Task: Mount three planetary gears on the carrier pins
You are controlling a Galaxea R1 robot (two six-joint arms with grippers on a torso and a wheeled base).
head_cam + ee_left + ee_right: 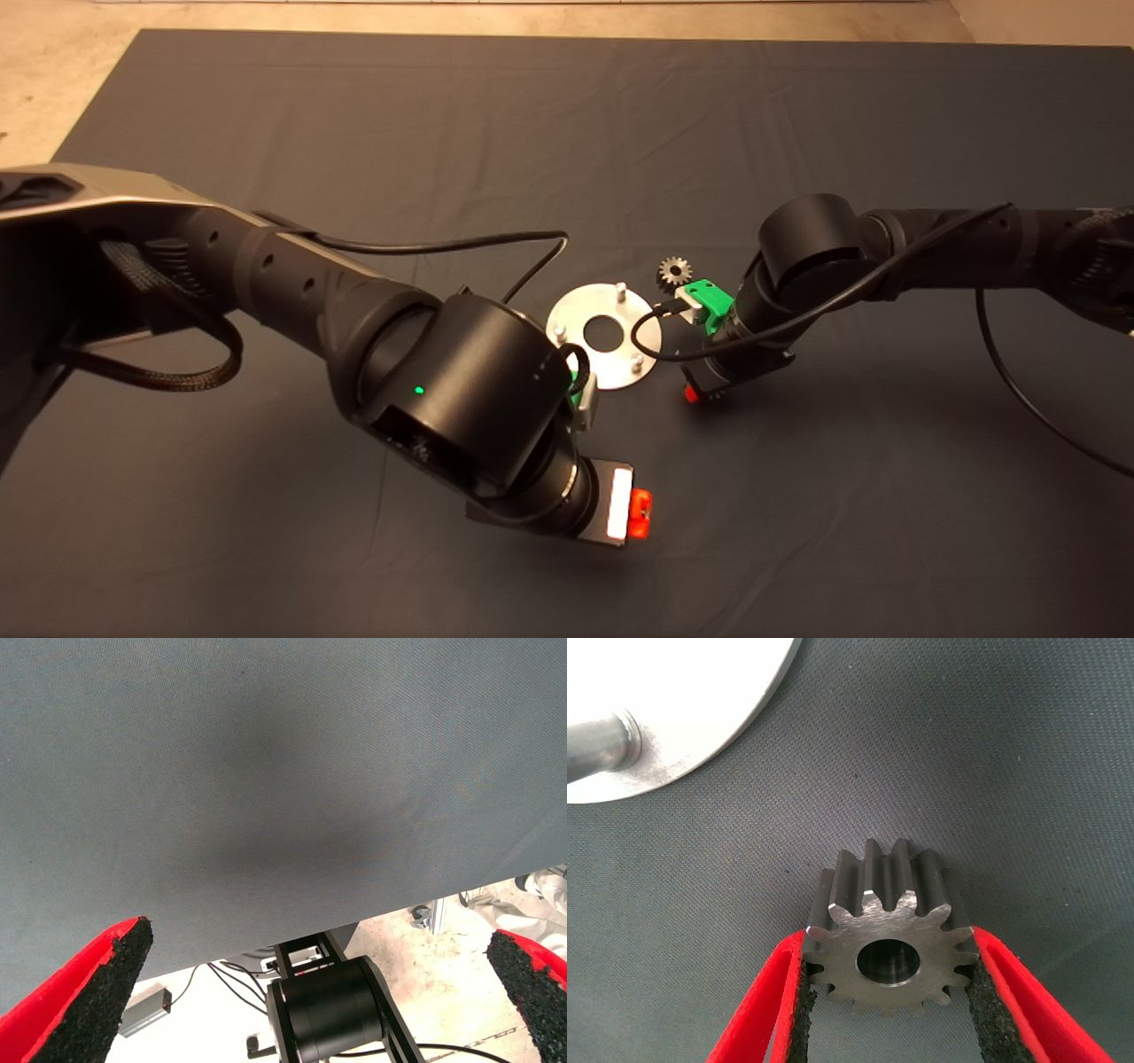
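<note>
Clamping a planetary gear [888, 939] between both black pads [804, 997], the right end effector [890, 992] is sitting low over the dark mat [567, 133], just off the 4 o'clock edge of the round carrier disc [576, 310] in the head view. Lying flat with its bore facing up, the gear is being pinched across opposite teeth, near one upright carrier pin [598, 742] but clearly apart from it. Resting at about 1 o'clock from the disc, touching nothing, is a second gear [674, 269]. Not showing anywhere is a third. Standing bare near the rim are three pins [621, 288], none carrying a gear yet.

Judging by the machined steel, likely handling as small, dense and fully rigid, so no risk of crushing, but probably slick: smooth metal teeth against foam pads, tending to twist or pop out if squeezed off-centre. Looking best is a hold across the toothed flanks on a line through the bore, keeping the bore uncovered and the faces level for dropping over a pin; tilting would likely be jamming the bore on the stud.

Hovering at 6 o'clock from the disc, the left end effector [319, 992] is spread wide with nothing between its pads, facing bare mat and the floor beyond the desk edge.
</note>
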